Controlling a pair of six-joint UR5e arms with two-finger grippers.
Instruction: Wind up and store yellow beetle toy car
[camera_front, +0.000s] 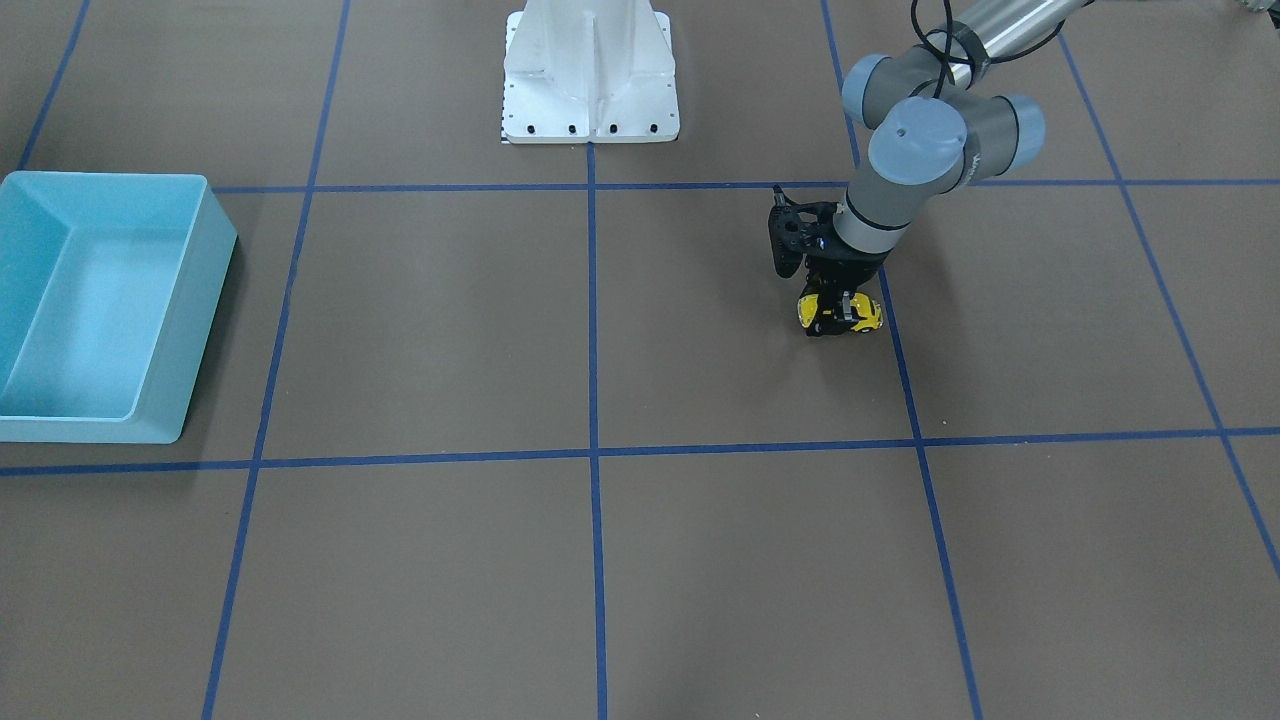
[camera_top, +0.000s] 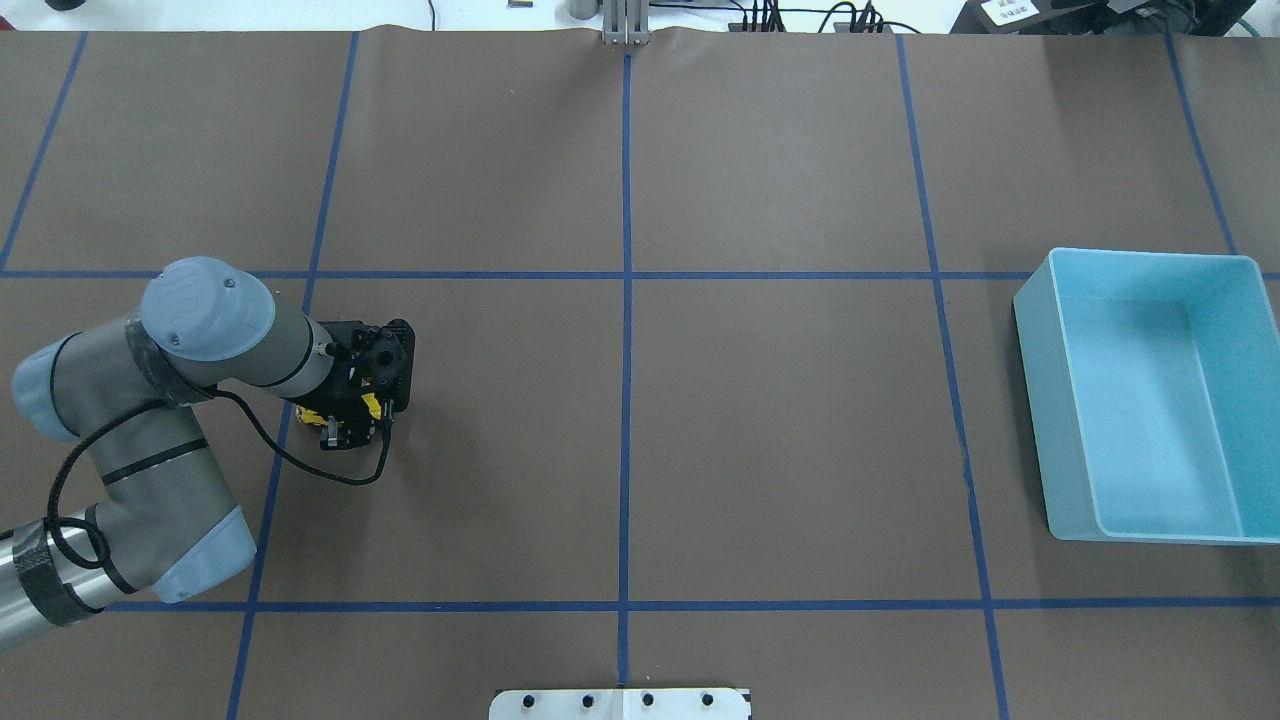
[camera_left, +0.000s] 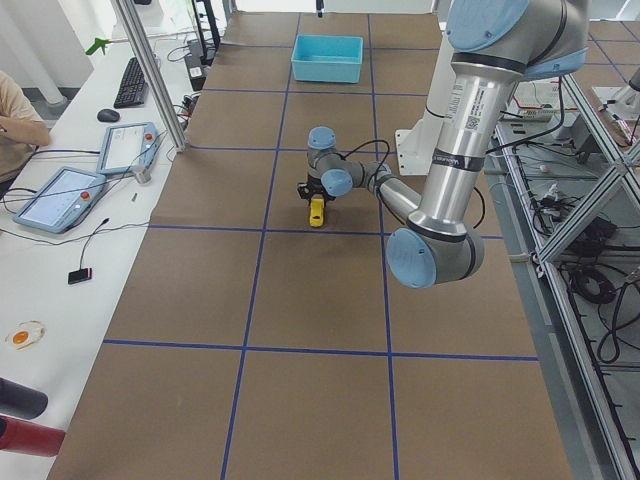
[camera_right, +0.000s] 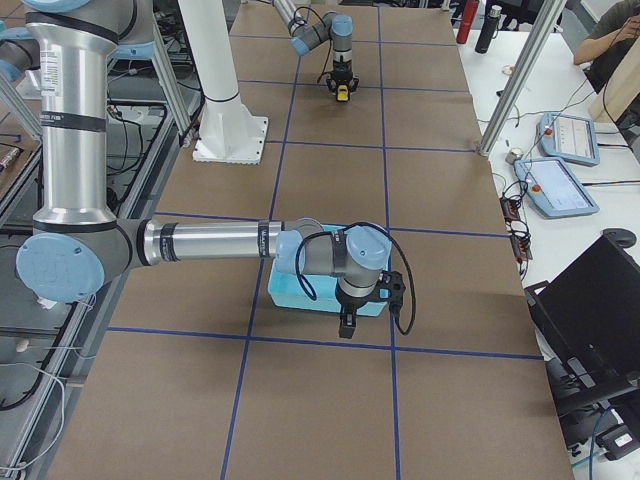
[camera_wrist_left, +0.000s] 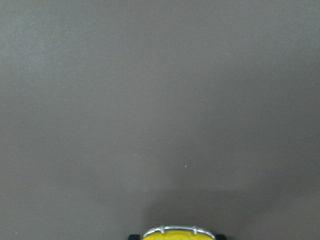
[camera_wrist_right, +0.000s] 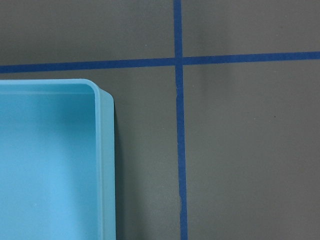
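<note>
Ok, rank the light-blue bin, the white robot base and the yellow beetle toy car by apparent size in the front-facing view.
1. light-blue bin, clearly largest
2. white robot base, partly cut off by the frame's top
3. yellow beetle toy car, by far smallest

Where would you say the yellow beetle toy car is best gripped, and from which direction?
Across the middle, one finger on each long side, coming straight down. The yellow beetle toy car sits upright on the table, and its rounded nose and tail would likely slip; the left hand meets it that way.
</note>
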